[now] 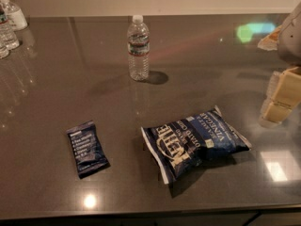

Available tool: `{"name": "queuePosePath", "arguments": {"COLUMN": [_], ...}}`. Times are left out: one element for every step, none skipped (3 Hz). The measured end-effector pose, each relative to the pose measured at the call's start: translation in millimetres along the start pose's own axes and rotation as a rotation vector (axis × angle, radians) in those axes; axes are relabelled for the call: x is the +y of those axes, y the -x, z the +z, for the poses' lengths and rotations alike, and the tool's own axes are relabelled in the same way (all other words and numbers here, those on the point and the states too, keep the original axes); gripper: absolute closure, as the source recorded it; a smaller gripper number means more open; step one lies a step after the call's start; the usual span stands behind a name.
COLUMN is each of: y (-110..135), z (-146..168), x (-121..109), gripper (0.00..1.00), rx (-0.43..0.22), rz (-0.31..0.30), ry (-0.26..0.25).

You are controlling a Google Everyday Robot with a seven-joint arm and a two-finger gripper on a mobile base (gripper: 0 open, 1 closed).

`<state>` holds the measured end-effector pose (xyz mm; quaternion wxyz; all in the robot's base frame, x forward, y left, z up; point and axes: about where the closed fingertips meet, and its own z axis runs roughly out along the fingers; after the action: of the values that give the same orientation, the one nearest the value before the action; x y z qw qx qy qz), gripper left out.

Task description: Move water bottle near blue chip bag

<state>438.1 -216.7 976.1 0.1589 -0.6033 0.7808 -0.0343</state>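
Note:
The water bottle (138, 48), clear and ribbed with a white cap and a dark-and-red label band, stands upright at the back middle of the dark table (56, 88). The blue chip bag (194, 141), crinkled navy with white "Kettle" lettering, lies flat at the front right of centre, well in front of the bottle. My gripper (279, 101) hangs at the right edge of the view, above the table to the right of the bag, apart from both things and holding nothing.
A small flat dark blue snack-bar wrapper (87, 148) lies at the front left. A pump-top sanitizer bottle (13, 11) and other clear bottles (6, 32) stand at the back left corner. The table's front edge runs along the bottom of the view.

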Motion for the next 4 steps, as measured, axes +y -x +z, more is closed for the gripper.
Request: {"name": "queuePosePath", "arguments": {"y": [5.0, 16.3, 34.8, 58.7], "z": [3.6, 10.2, 25.0, 46.4], "x": [-10.3, -30.2, -53.8, -78.1], "gripper": [0.00, 0.00, 0.00, 0.00], "rx": [-0.001, -0.032, -0.080, -0.161], "rz": [-0.002, -0.013, -0.024, 0.006], "ry": [-0.003, -0.011, -0.014, -0.017]}}
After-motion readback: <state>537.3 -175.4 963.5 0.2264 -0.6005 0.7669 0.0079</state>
